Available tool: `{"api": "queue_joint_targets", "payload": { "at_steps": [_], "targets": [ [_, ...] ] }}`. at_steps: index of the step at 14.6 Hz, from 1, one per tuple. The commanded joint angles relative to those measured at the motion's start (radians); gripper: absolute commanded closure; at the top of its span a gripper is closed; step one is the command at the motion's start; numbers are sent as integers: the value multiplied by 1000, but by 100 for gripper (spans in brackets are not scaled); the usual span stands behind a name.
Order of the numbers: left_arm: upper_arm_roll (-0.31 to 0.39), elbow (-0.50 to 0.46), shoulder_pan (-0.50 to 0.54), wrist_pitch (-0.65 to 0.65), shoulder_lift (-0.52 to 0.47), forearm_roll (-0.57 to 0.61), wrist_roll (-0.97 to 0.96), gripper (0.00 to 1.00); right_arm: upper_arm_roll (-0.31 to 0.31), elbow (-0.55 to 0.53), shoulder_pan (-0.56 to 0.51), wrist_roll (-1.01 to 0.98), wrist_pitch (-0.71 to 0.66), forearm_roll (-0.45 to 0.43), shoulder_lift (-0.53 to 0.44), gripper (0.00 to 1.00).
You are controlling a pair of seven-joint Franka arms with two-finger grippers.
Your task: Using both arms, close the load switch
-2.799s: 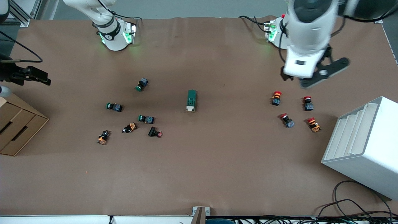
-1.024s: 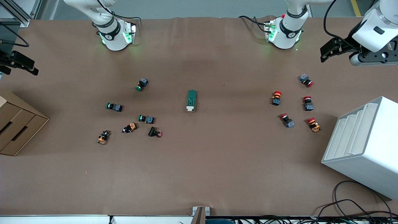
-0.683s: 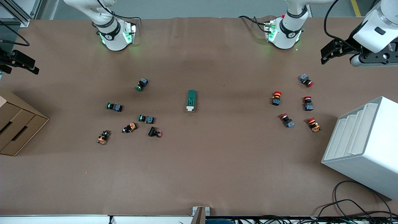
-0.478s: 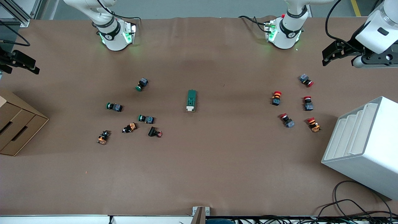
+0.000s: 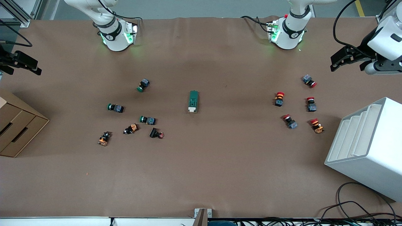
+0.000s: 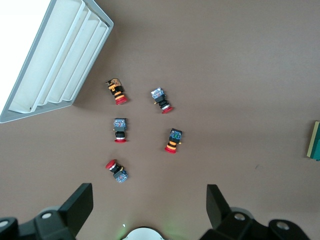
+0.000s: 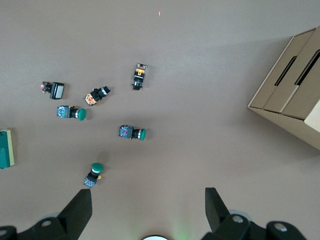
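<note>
Left gripper (image 5: pixel 340 58) has drifted farther from the load switch (image 5: pixel 193 101); right gripper (image 5: pixel 23 62) waits; both jaws open, switch untouched.

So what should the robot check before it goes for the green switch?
1. Load switch alone mid-table, nothing touching it: ok.
2. Cream lever end faces the front camera: ok.
3. Left end effector open, holding nothing: ok.
4. Right end effector open, holding nothing: ok.
5. End effectors near the switch: not ok, both are up at the table's ends.
6. Switch already closed: cannot tell.
</note>
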Motion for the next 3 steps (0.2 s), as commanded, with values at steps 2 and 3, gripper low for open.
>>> {"api": "queue_joint_targets", "payload": {
  "at_steps": [2, 3],
  "targets": [
    [-1, 22, -1, -5, 8, 34, 16, 0, 13, -21, -12, -1, -14, 2, -25, 0],
    [-1, 22, -1, -5, 8, 34, 14, 0, 13, -21, -12, -1, -14, 2, -27, 0]
  ]
}}
